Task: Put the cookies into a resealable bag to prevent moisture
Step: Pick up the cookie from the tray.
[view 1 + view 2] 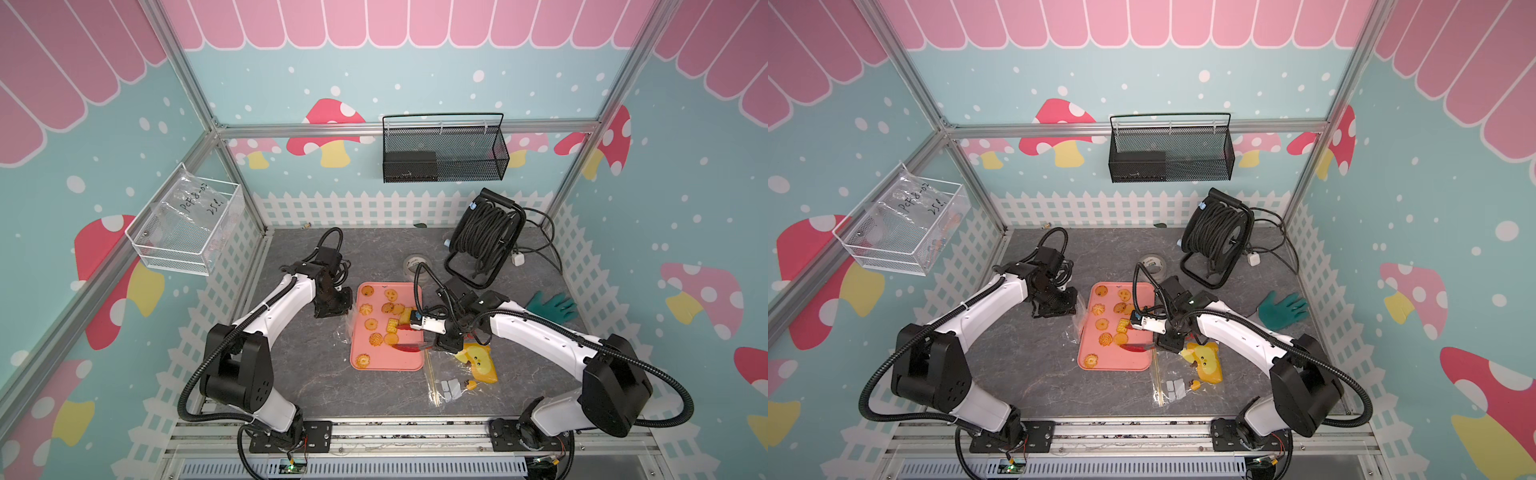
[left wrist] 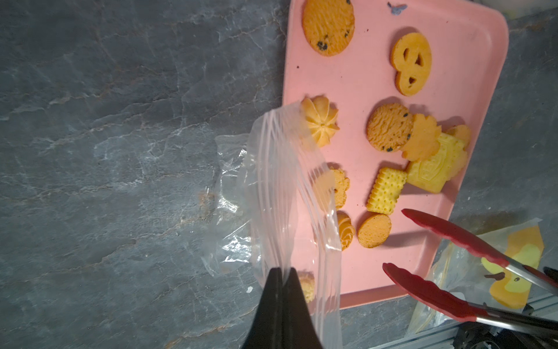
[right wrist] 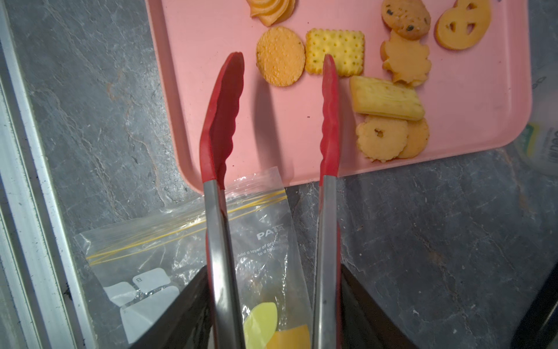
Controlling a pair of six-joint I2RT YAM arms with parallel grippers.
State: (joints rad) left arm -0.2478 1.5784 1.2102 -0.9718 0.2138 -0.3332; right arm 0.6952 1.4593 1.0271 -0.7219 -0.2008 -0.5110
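While holding plastic, left gripper point(image 2: 282, 272): fingers pressed together on the rim of the resealable bag point(image 2: 287, 187), held above the table.
Opposite, right gripper point(image 3: 273, 272): partly open, the steel handles of the tongs point(image 3: 216, 211) between its fingers; red tips apart, nothing between them.
Place of the tips: over the pink tray point(image 3: 468, 90) on the right arm's side, one beside the round flat biscuit point(image 3: 280, 56), one at the edge of the square cracker point(image 3: 335, 48).
State of the cookies point(image 2: 389, 127): all seemingly on the tray, several overlapping in a small pile.
Place of the bag: at the tray's edge on the left arm's side, rim partly over the tray, lower part crumpled on the grey table point(image 2: 105, 151); width of the mouth opening, cannot tell.
Step in hand, as judged: taking one cookie with the tongs.
Way to do it well: choose the free round biscuit, not the pile; lower both tips to its sides; squeeze softly, to avoid breaking; hold the bag rim high and steady.
Nearby: second clear bag point(image 3: 169, 241) with yellow strip, lying under the tong handles; best left alone.
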